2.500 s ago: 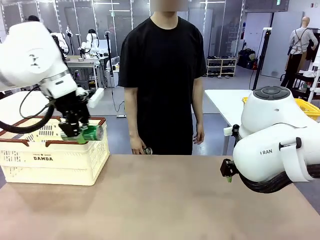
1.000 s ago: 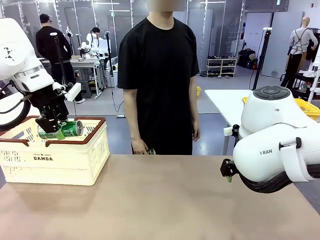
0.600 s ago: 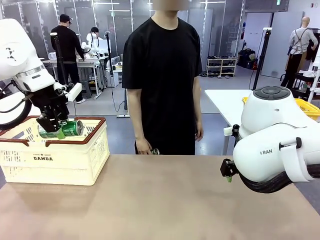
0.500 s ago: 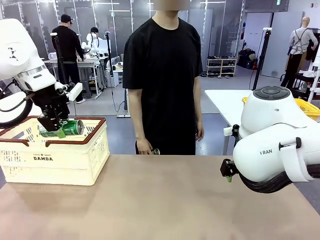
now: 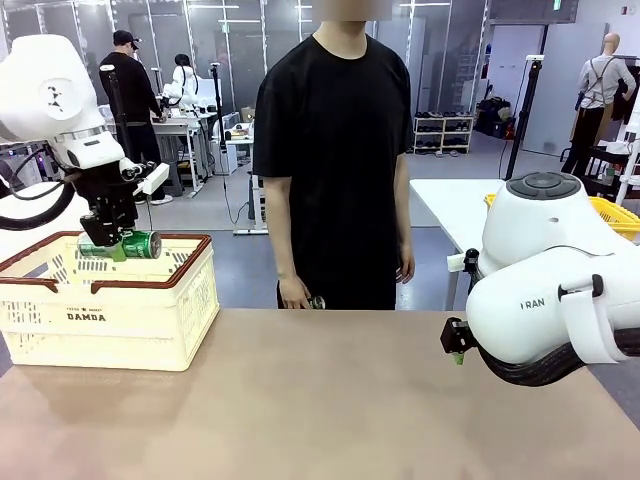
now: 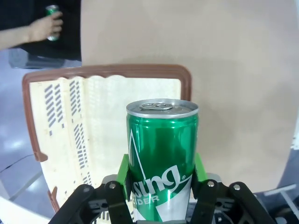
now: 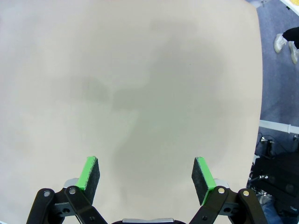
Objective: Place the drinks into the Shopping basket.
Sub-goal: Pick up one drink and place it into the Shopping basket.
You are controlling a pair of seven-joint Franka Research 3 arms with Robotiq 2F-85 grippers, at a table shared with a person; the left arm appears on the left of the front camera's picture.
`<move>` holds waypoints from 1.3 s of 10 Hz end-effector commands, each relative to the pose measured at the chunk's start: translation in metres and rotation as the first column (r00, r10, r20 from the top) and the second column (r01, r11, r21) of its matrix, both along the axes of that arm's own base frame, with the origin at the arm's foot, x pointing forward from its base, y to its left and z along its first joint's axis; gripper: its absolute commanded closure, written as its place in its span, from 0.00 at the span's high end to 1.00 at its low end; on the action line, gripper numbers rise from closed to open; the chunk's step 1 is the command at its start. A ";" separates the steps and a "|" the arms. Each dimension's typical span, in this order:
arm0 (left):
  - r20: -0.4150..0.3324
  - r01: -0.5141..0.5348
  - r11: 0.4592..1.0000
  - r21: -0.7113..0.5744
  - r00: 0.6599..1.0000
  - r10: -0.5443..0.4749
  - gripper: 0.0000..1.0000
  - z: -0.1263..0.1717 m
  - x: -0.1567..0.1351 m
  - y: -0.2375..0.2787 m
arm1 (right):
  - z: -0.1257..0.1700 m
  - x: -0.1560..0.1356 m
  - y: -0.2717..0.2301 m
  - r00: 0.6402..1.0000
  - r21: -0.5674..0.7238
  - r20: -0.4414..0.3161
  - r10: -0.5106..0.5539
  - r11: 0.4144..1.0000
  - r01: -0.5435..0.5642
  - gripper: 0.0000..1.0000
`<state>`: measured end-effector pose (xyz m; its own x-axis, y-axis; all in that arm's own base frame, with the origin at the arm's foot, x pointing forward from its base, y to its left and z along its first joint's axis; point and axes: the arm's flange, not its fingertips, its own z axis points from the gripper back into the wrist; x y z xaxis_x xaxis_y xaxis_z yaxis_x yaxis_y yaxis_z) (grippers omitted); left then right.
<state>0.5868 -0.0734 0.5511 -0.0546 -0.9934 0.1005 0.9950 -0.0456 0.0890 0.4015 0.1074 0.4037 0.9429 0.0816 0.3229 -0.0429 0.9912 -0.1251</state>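
Note:
My left gripper (image 5: 110,243) is shut on a green drink can (image 5: 132,245), holding it on its side just above the open top of the cream Shopping basket (image 5: 120,315) at the table's left. From the left wrist, the green can (image 6: 162,154) sits between the green pads, with the basket's brown rim (image 6: 107,72) and lattice floor below it. The person across the table holds another can (image 5: 315,302) low in one hand; that can (image 6: 52,18) shows in the wrist view too. My right gripper (image 7: 147,179) is open over bare table.
The tan table (image 5: 330,400) stretches bare from the basket to my right arm (image 5: 545,290). The person stands at the far edge, middle. A yellow mesh basket (image 5: 615,215) sits on another table at the back right.
My left arm has lifted the green can a little and drawn it back over the basket, turning it more level. The person's hand with the other can shifted slightly right. The right arm stayed still.

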 end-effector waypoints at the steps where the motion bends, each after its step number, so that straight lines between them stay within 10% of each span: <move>1: -0.037 0.019 0.999 0.027 0.999 -0.018 0.58 0.000 0.033 0.003 | -0.001 0.001 0.000 1.000 0.005 -0.004 -0.005 1.000 0.005 1.00; 13: -0.092 0.045 0.998 0.032 0.995 -0.042 0.58 -0.095 0.106 0.027 | -0.001 0.001 0.000 1.000 0.005 -0.004 -0.005 1.000 0.005 1.00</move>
